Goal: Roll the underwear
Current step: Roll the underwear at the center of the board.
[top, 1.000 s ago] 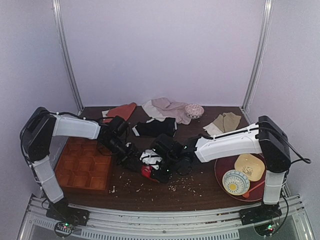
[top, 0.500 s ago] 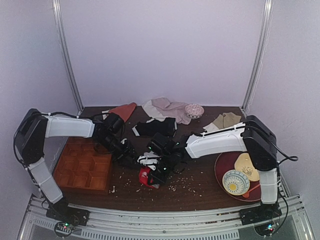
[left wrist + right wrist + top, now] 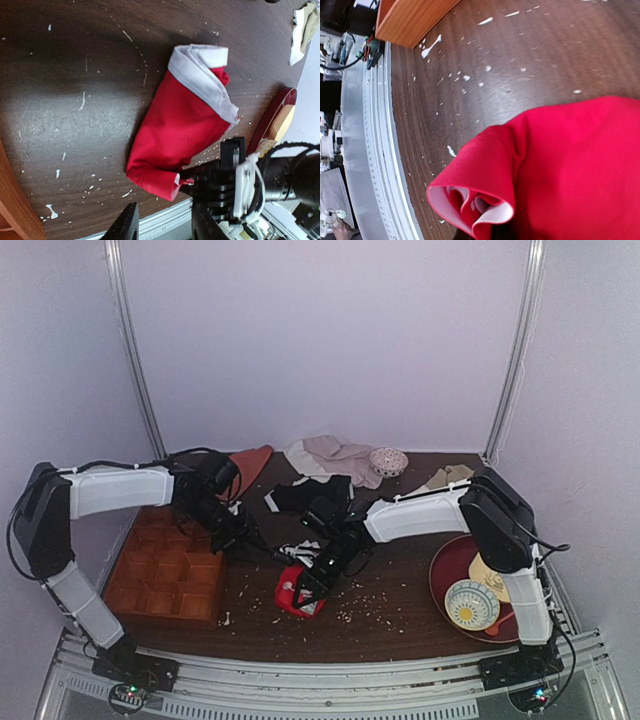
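Note:
The red underwear (image 3: pixel 296 592) lies as a loose bundle on the dark table near the front middle. In the left wrist view it (image 3: pixel 182 125) is a folded red shape with its white waistband (image 3: pixel 200 75) at the far end. My right gripper (image 3: pixel 312 578) is shut on its near corner, as the left wrist view (image 3: pixel 192 181) shows. The right wrist view is filled by red fabric (image 3: pixel 570 165) with a curled edge showing white lining, and its fingers are hidden. My left gripper (image 3: pixel 238 537) is open and empty to the left of the underwear (image 3: pixel 165 217).
An orange compartment tray (image 3: pixel 165 575) sits at the left. Black briefs (image 3: pixel 310 495), a beige garment (image 3: pixel 335 455), an orange-red cloth (image 3: pixel 250 460) and a patterned bowl (image 3: pixel 388 460) lie behind. A dark red plate (image 3: pixel 445 580) with bowls is at right. Crumbs dot the table.
My right gripper holds the underwear at about the same spot. My left gripper has drawn back to the left, away from the fabric.

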Robot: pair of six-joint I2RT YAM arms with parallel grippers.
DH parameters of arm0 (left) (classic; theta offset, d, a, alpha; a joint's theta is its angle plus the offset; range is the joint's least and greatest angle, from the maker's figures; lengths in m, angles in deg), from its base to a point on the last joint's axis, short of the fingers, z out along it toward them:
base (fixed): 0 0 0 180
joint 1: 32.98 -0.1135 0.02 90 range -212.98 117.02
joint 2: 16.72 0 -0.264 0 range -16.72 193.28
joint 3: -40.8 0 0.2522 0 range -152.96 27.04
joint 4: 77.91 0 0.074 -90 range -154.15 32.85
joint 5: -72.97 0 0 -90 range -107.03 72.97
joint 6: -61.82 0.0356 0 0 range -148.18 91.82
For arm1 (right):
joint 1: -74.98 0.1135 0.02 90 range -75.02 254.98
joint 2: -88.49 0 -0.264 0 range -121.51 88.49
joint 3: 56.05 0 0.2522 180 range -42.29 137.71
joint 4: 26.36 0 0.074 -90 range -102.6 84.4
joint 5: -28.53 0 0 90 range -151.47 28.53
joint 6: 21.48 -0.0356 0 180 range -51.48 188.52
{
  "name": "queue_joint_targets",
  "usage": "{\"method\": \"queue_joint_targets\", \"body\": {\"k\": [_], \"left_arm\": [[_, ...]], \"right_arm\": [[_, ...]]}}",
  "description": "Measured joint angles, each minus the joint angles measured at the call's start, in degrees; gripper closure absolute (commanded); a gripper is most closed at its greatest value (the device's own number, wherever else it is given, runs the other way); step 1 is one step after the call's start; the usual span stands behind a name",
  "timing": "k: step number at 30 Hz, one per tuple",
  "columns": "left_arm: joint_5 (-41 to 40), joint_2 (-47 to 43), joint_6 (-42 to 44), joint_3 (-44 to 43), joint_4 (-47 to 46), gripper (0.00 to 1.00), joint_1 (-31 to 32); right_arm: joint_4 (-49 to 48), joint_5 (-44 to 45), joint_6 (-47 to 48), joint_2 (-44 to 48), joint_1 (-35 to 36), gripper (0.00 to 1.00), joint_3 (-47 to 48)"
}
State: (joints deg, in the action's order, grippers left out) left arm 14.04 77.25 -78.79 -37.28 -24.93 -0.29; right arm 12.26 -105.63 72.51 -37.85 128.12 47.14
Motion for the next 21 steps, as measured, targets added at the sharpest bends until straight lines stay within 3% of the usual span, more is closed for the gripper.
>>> {"method": "queue_joint_targets", "body": {"k": [11,21], "left_arm": [[-1.92,-6.49,3.76,-1.73,2.73,0.63,0.31],[-1.75,-7.43,6.01,4.59,-0.31,0.7,2.16]], "right_arm": [[0.79,-6.38,-3.45,-3.48,-2.95,1.0,3.21],[3.96,-9.05,-2.82,-5.03,-2.93,1.0,5.64]]}}
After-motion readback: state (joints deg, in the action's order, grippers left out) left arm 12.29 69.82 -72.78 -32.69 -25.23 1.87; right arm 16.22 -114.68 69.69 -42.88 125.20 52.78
